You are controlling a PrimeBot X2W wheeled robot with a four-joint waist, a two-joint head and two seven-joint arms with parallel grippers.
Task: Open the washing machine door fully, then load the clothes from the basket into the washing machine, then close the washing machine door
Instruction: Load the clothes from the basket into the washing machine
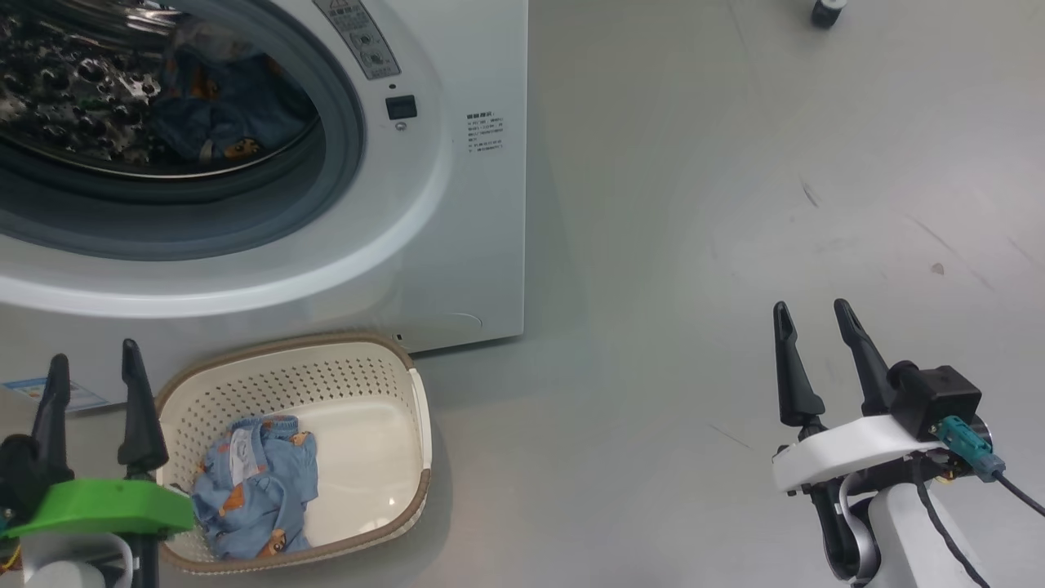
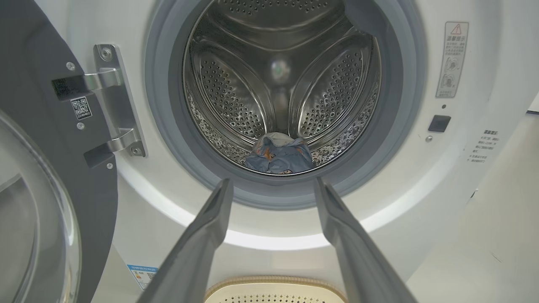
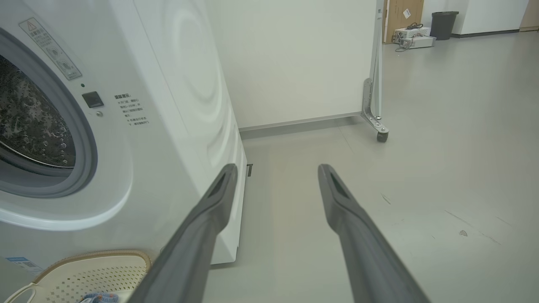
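Grey floor (image 1: 694, 245) — basket (image 1: 286, 380) holds blue garment (image 1: 261, 482); washer door (image 2: 94, 202) open.

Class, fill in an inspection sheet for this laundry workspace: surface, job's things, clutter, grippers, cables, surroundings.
Surface: smooth grey floor, few dark scuffs.
Job's things: big white front-loading washing machine, round black-rimmed glass door swung open; blue bear-print garment in its drum; second blue bear-print garment in cream perforated plastic basket.
Clutter: nothing seen.
Grippers: left gripper and right gripper open, empty.
Cables: black cable with teal plug at right wrist.
Surroundings: white wheeled partition; dark bin.
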